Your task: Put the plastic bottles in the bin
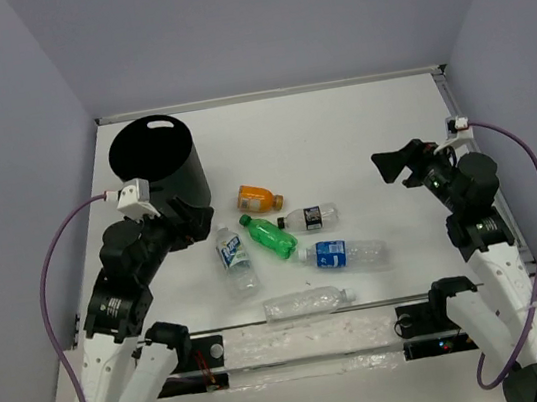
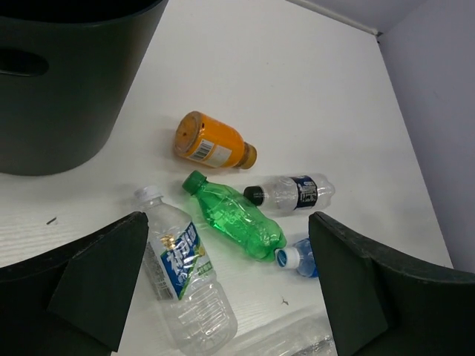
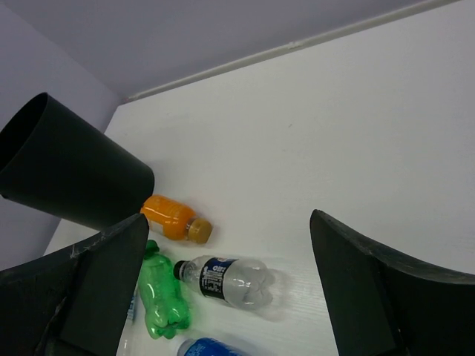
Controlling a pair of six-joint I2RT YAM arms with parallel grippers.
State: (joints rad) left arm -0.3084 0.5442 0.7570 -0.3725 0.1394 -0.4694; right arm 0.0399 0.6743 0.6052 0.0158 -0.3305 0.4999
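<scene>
while six bottles lie flat, one bin stands upright.

bin: rear left | 6 bottles: on table, right of bin

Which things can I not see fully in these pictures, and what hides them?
The bin, top external view: inside too dark to tell whether anything lies there.
The blue-label bottle, left wrist view: only its cap end shows; the left gripper hides the rest.
The unlabeled bottle, left wrist view: cut off by the bottom edge.
The label text, top external view: too small to read.
</scene>
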